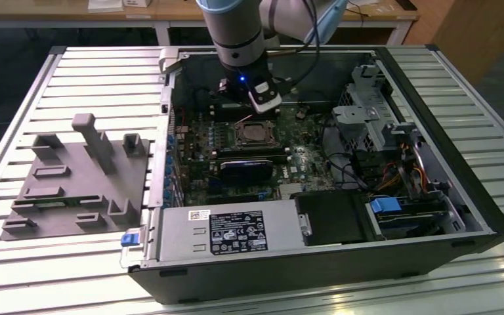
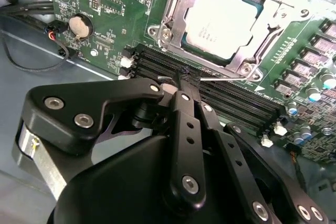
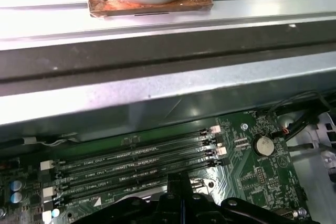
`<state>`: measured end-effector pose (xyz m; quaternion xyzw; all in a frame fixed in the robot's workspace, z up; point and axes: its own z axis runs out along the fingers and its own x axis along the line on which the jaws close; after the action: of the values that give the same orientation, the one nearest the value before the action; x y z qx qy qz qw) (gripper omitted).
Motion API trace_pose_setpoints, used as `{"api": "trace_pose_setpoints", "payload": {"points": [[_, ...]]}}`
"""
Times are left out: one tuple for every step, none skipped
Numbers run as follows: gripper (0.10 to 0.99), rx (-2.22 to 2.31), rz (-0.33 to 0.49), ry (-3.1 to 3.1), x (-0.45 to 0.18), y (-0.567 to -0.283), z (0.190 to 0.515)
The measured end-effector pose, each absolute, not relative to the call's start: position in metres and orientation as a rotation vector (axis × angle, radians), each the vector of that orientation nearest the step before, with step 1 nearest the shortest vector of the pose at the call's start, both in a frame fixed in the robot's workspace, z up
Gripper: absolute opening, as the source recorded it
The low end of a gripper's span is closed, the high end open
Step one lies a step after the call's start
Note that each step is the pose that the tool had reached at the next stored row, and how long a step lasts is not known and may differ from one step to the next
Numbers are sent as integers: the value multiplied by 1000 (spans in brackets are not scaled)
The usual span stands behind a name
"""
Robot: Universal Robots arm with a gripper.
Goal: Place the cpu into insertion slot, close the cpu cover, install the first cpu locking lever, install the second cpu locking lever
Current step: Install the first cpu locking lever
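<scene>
With the cpu [image 2: 223, 17] seated and the cpu cover [image 2: 174, 9] down, the gripper [image 2: 185, 77], pinched closed with no clear hold, sat against a locking lever [image 2: 231, 77] that I'd guess needed a steady push to latch.

A: Where does the exterior view stand?
B: High, well back, tilted down into the open computer case [image 1: 322, 272].
A: The wrist views?
B: Both hang close over the motherboard [image 2: 105, 3] [image 3: 252, 150], sharing its memory slots [image 2: 231, 95] [image 3: 136, 163].

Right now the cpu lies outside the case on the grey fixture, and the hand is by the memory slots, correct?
No: the second wrist view shows the cpu on the motherboard, under the cpu cover. The hand is by the memory slots, shut on the locking lever.
</scene>
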<state>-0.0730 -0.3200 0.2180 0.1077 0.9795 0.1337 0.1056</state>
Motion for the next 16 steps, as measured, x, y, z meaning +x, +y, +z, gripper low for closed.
{"api": "trace_pose_setpoints", "payload": {"points": [[102,320,392,2886,-73,-319,217],[102,322,388,2885,-73,-319,217],[102,325,383,2885,-73,-318,216],[102,327,378,2884,-73,-317,216],[102,329,374,2882,-73,-317,215],[102,331,371,2881,-73,-317,214],[102,332,368,2880,-73,-316,214],[102,332,363,2879,-74,-315,213],[102,332,358,2879,-74,-314,212],[102,331,352,2879,-74,-313,212],[102,330,344,2879,-74,-312,211],[102,329,337,2879,-74,-311,211],[102,329,329,2879,-74,-309,211],[102,327,320,2879,-74,-308,210],[102,326,310,2880,-74,-307,210],[102,325,300,2880,-74,-305,210]]}}
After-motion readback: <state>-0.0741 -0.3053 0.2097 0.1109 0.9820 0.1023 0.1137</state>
